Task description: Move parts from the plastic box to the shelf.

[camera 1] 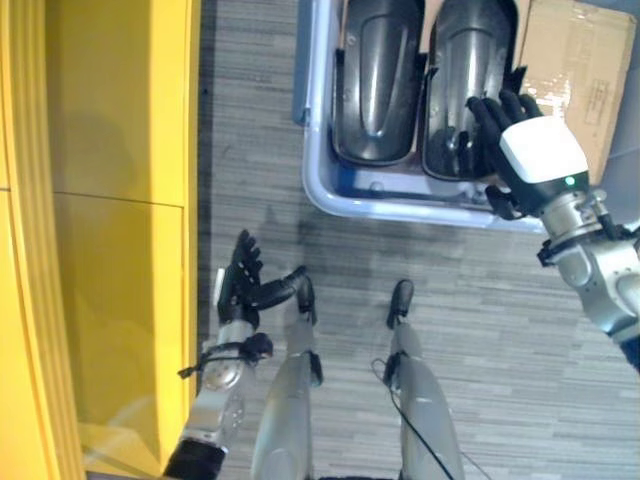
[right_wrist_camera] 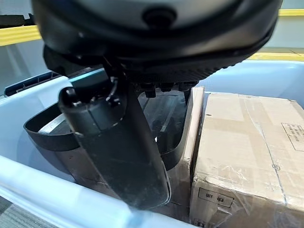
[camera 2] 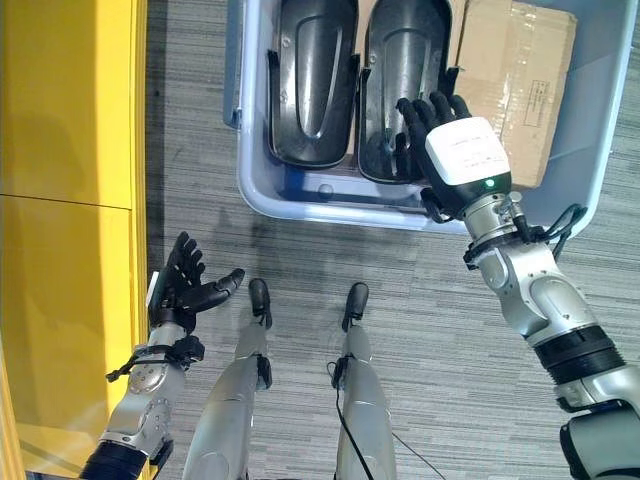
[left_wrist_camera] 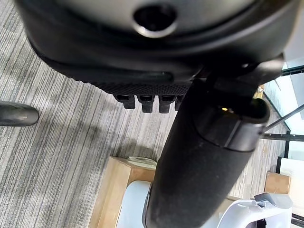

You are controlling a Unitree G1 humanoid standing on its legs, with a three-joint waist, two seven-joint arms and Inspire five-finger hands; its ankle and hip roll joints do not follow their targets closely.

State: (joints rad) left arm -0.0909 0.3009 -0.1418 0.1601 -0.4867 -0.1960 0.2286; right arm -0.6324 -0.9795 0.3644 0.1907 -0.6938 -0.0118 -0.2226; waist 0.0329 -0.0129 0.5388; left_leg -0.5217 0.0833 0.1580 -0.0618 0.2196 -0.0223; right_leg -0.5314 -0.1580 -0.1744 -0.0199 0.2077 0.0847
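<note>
A pale blue plastic box [camera 2: 330,207] stands on the floor ahead, holding two black moulded parts side by side. My right hand [camera 2: 455,150] is open, its fingers spread over the near end of the right part [camera 2: 405,45]; I cannot tell whether they touch it. In the right wrist view the thumb [right_wrist_camera: 121,147] hangs above that part [right_wrist_camera: 168,118] inside the box. The left part [camera 2: 312,70] lies untouched. My left hand [camera 2: 185,285] is open and low, holding nothing, beside the yellow shelf [camera 2: 60,150].
A wrapped cardboard carton [camera 2: 515,70] fills the box's right side, next to the black parts. Grey striped carpet [camera 2: 450,380] lies between the box and the shelf. The shelf runs along the whole left side.
</note>
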